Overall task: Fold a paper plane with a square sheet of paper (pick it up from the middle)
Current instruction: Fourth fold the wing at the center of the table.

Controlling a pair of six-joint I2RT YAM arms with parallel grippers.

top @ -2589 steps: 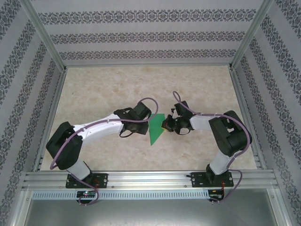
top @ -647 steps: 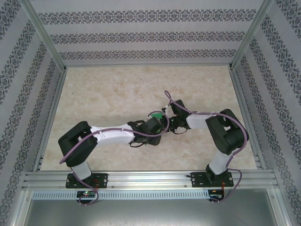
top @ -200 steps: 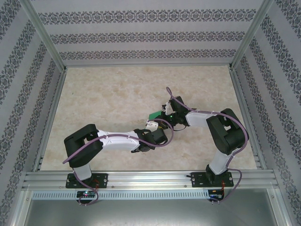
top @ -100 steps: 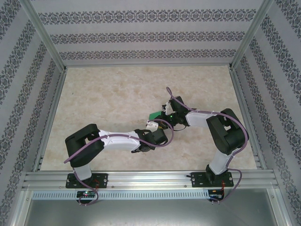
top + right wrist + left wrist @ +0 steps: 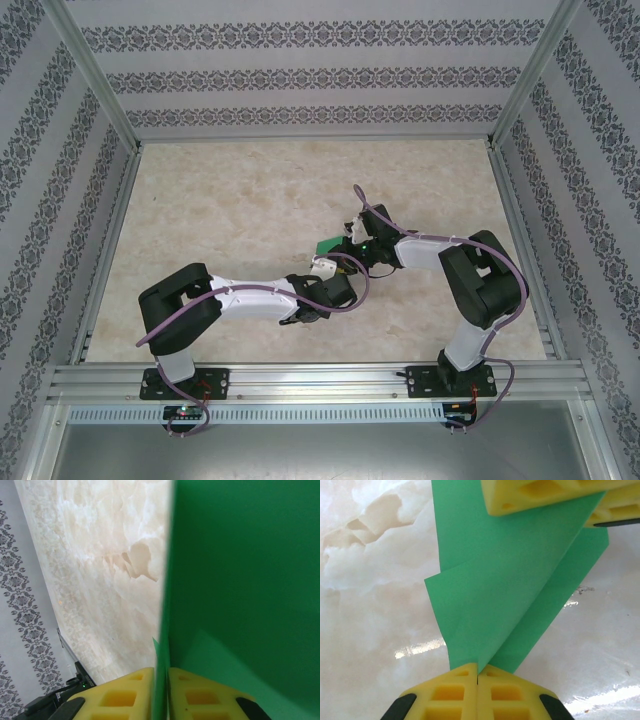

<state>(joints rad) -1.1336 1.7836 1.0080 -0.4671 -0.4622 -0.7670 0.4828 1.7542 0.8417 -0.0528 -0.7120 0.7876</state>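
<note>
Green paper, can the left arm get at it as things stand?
Probably yes: the left gripper looks shut on the folded tip of the paper, with nothing between them. The right gripper is slightly open around another edge, which may limit pulling.

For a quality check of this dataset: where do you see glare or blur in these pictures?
Left wrist: white glare streaks on the glossy table; the green paper is sharp. Right wrist: the paper near the lens looks soft. Top external: even light, no hard shadows.

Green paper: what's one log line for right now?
left gripper: shut on green paper | right gripper: slightly open around green paper | paper: partly folded
</note>
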